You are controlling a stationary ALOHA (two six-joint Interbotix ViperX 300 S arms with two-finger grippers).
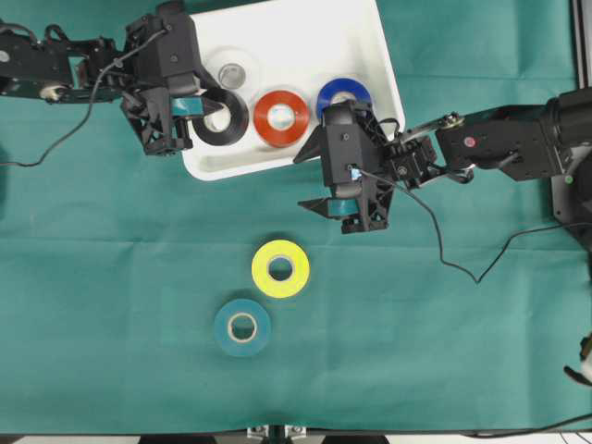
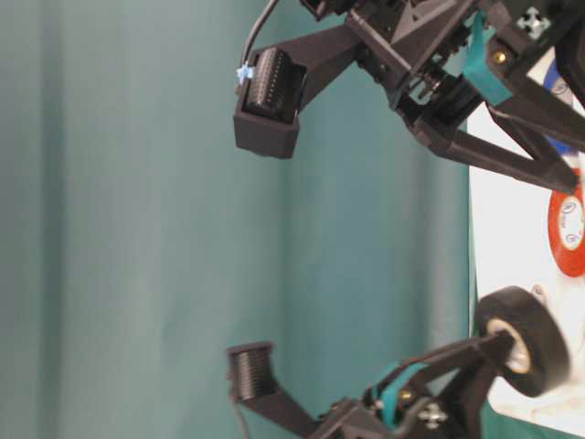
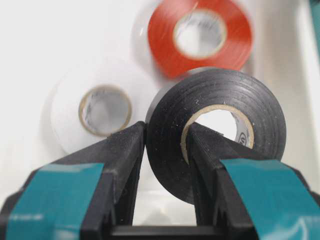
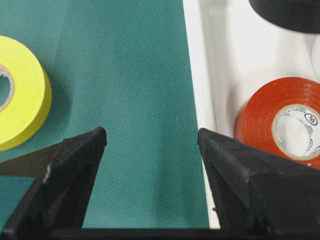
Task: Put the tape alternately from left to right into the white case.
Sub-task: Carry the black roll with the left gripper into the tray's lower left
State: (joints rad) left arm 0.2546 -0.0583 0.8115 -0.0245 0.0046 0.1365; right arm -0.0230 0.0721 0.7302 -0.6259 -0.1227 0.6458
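The white case (image 1: 370,37) lies at the top middle. A white roll (image 1: 231,72), a red roll (image 1: 282,117) and a blue roll (image 1: 344,95) lie flat in it. My left gripper (image 1: 211,111) is shut on the black roll (image 1: 233,118), which it holds on edge over the case's front left part. One finger is inside the core and the other outside (image 3: 125,150). My right gripper (image 1: 311,178) stands open over the cloth at the case's front rim (image 4: 197,75), with nothing between its fingers. The yellow roll (image 1: 280,268) and the teal roll (image 1: 242,326) lie on the cloth.
A green cloth (image 1: 111,277) covers the table. Cables trail from both arms, one looping across the cloth at the right (image 1: 444,254).
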